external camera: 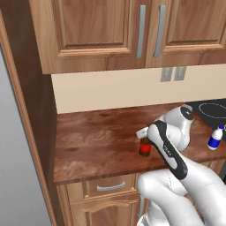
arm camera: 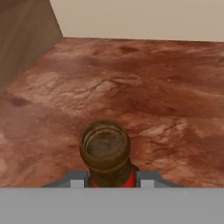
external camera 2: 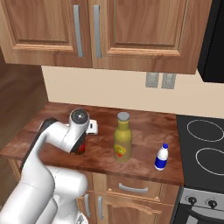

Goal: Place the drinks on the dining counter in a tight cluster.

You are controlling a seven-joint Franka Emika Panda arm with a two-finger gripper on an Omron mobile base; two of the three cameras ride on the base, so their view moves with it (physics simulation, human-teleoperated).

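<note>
Brown bottle (arm camera: 105, 151) between the hand's (arm camera: 109, 179) fingertips.

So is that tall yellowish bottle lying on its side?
No, the tall olive-yellow bottle stands upright on the wooden worktop, grey cap on top.

Worktop (arm camera: 144, 87): reddish-brown wood, mottled grain, matt. Cabinet doors (external camera 2: 144, 30): lighter wood with smooth grey metal-looking handles (external camera: 141, 31). Brown bottle (arm camera: 105, 148): glassy, dull sheen. Wall (external camera: 110, 90): flat matt beige. Stovetop (external camera 2: 205, 144): smooth black.
</note>
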